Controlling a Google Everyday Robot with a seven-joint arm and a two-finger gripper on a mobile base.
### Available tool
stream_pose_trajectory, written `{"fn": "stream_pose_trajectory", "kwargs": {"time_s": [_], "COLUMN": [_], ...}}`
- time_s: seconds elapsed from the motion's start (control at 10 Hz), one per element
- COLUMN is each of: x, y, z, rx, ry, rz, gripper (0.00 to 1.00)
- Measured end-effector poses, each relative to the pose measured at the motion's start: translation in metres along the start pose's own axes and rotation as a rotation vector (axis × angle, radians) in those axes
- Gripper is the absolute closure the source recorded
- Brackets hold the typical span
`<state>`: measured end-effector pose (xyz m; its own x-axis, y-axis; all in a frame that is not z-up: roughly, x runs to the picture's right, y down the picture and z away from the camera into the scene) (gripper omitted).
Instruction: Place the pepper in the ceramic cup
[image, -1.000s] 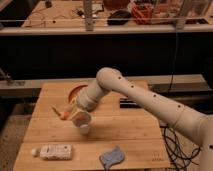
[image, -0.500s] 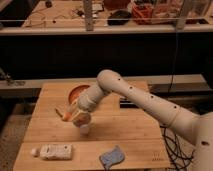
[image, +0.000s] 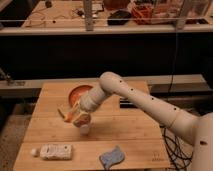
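My gripper (image: 75, 115) hangs over the left middle of the wooden table (image: 135, 135), at the end of the arm that reaches in from the right. It is shut on the small orange pepper (image: 80, 119). The pepper sits directly above the small white ceramic cup (image: 85, 129), clear of its rim. The gripper and pepper hide the top of the cup. The cup stands upright on the table, in front of the orange bowl.
A larger round orange bowl (image: 79, 92) sits behind the gripper. A flat white rectangular item (image: 56, 151) lies at the front left, and a blue-grey cloth (image: 113, 156) at the front middle. A dark flat item (image: 126, 104) lies behind the arm.
The gripper with the pepper has shifted slightly right and down, closer over the cup. The cup and the other items have not moved.
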<state>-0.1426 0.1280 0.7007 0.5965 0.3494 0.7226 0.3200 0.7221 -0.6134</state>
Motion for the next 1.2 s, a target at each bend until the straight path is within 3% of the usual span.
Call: {"fn": "stream_pose_trajectory", "kwargs": {"time_s": [0.2,0.3,0.7,0.8,1.2], "x": [0.0023,0.0039,0.0068,0.0073,0.0067], "y": [0.0005,0.0014,0.0039,0.0044,0.0048], "z": [0.0003,-0.0002,-0.0019,-0.0024,-0.0041], "rx": [-0.002,-0.002,0.003,0.005,0.009], "ry": [-0.002,-0.005,-0.015,-0.018,-0.026], "rz": [-0.002,-0.003,0.001,0.001,-0.003], "gripper": [0.78,0.61,0.25,0.2,0.2]}}
